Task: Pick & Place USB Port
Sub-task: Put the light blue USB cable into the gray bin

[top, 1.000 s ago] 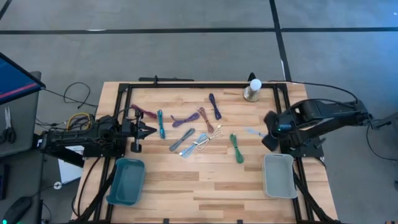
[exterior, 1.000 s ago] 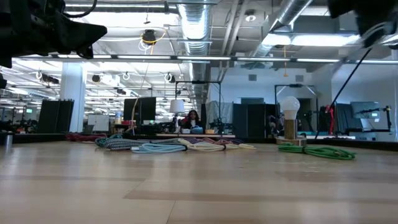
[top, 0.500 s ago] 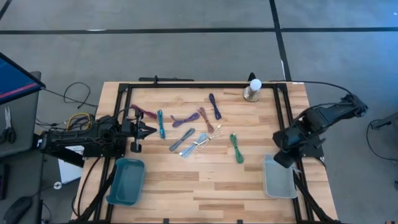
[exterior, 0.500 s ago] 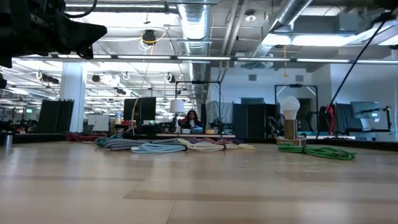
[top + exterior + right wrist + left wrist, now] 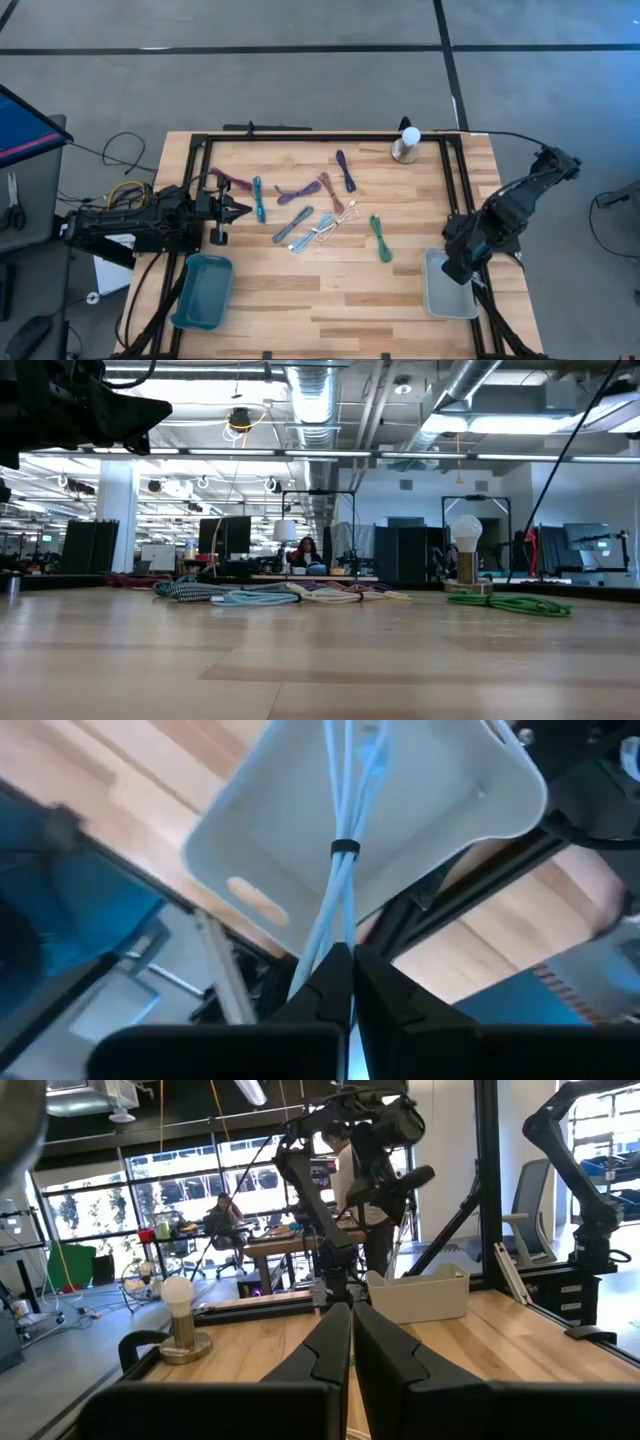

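Observation:
My right gripper (image 5: 456, 266) is over the light grey tray (image 5: 447, 296) at the table's right near corner, shut on a light blue USB cable bundle (image 5: 342, 880). The right wrist view shows that bundle, bound by a black tie (image 5: 343, 847), running from the gripper (image 5: 346, 970) toward the tray's floor (image 5: 280, 840). Several other coloured cable bundles lie flat on the table's middle, among them a green one (image 5: 380, 238) and a teal one (image 5: 259, 198). My left gripper (image 5: 242, 210) waits shut at the table's left side, next to the teal bundle. My right gripper pinches the light blue cable bundle between its two fingers, at the bundle's end (image 5: 338, 935) short of the black tie. The fingers point down at the tray and lie along the strands. The bundle hangs from them above the tray; whether its far end touches the tray, I cannot tell.
A dark teal tray (image 5: 203, 290) sits at the left near corner. A bulb on a round base (image 5: 407, 145) stands near the far right edge. A black frame (image 5: 320, 135) borders the table. Bare wood lies between the cables and the near edge.
My right gripper has carried the light blue cable from above the table's right side toward the near right corner, and now stands over the grey tray. The arm's outer end has swung toward the far side and the gripper has tipped downward. The left arm kept still.

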